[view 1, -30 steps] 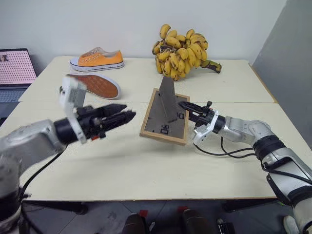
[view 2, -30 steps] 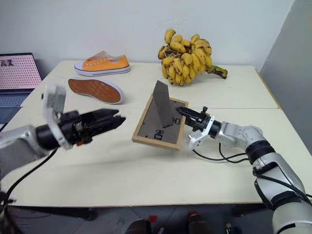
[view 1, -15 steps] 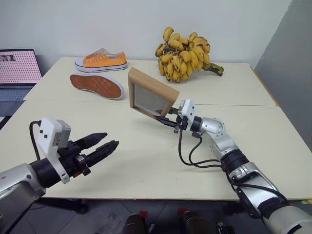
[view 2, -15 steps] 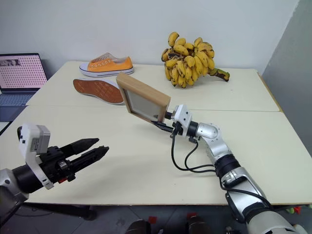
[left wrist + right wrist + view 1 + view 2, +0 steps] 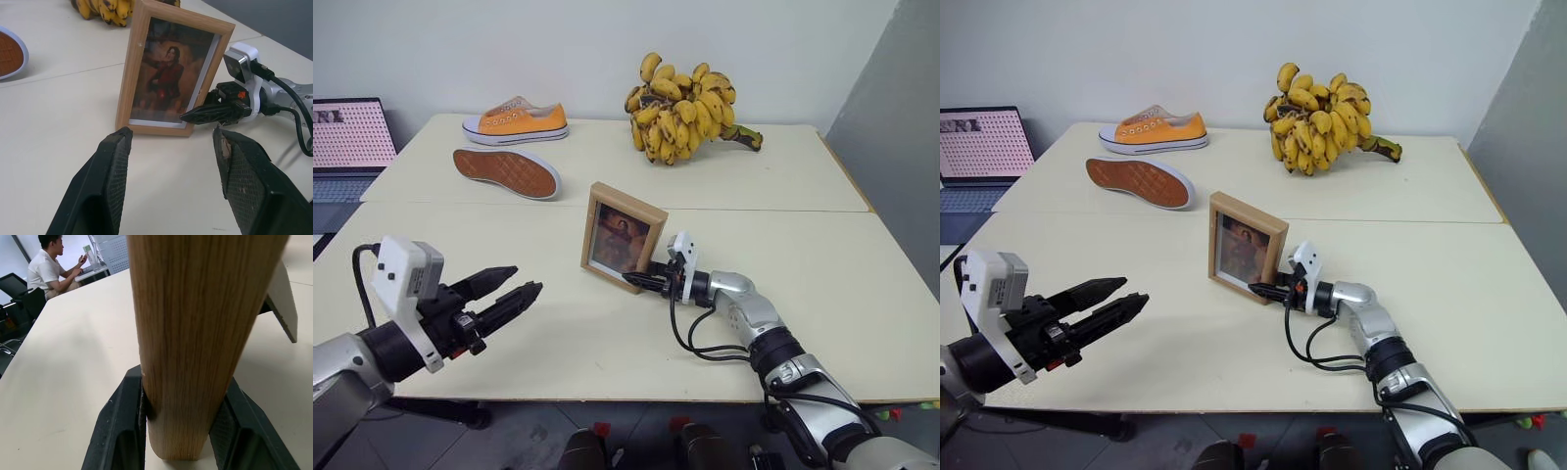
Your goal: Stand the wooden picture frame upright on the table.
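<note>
Two hands in view. Wooden picture frame [image 5: 623,238] stands upright near the middle of the worktop [image 5: 607,343], portrait side facing the robot, lower edge down on the surface. Right hand [image 5: 643,282] comes in level from the frame's right side and clamps its lower right corner; in the right wrist view the wood edge [image 5: 200,333] sits squeezed between both black fingers [image 5: 122,431], one on each face. Fold-out stand [image 5: 283,303] sticks out behind the frame.

Left hand [image 5: 512,290] hovers over the near left part of the worktop, well apart from the frame, fingers spread and gripping nothing. From the left wrist view the frame [image 5: 168,68] sits straight ahead between its two fingers [image 5: 110,181].

Behind the frame: banana bunch [image 5: 680,96] at the far edge, orange sneaker [image 5: 517,120] upright far left, second sneaker [image 5: 505,172] sole-up just in front of it. Laptop [image 5: 350,137] beyond the worktop's left edge.
</note>
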You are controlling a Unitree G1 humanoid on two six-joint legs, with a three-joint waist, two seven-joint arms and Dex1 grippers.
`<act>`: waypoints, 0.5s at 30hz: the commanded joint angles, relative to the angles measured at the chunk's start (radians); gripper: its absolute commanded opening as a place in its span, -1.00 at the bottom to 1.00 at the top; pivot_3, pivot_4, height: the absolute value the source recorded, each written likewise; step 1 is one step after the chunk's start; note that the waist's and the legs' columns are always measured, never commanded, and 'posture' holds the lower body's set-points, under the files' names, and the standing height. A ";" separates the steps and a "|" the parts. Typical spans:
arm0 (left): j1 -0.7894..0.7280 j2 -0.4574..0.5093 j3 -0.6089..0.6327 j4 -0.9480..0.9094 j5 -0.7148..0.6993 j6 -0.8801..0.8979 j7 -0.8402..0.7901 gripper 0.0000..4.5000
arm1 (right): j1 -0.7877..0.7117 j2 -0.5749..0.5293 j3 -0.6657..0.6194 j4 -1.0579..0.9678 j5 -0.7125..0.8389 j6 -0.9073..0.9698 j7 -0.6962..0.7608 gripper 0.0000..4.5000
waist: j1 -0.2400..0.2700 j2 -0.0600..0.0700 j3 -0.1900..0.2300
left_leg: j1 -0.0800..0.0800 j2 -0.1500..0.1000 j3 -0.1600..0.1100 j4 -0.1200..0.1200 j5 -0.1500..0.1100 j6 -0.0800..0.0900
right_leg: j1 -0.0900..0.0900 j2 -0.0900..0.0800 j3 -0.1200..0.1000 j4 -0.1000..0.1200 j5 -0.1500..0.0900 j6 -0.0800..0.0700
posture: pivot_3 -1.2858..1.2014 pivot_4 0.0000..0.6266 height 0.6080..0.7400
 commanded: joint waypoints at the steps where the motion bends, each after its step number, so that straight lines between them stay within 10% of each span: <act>1: -0.035 0.005 -0.035 -0.005 -0.012 -0.037 0.010 0.24 | 0.019 0.008 -0.031 -0.031 -0.016 0.030 -0.023 -0.39 | -0.001 0.000 0.000 | 0.000 0.000 0.000 0.000 0.000 0.000 | 0.000 0.000 0.000 0.000 0.000 0.000 | 0.03 -0.52 1.00; 15: -0.100 -0.022 -0.149 -0.002 0.071 -0.099 0.012 0.24 | 0.062 -0.006 -0.062 -0.098 -0.051 0.087 -0.047 -0.39 | 0.004 0.000 0.000 | 0.000 0.000 0.001 -0.002 0.000 0.000 | -0.001 0.000 0.001 -0.002 0.000 0.000 | 0.03 -0.52 1.00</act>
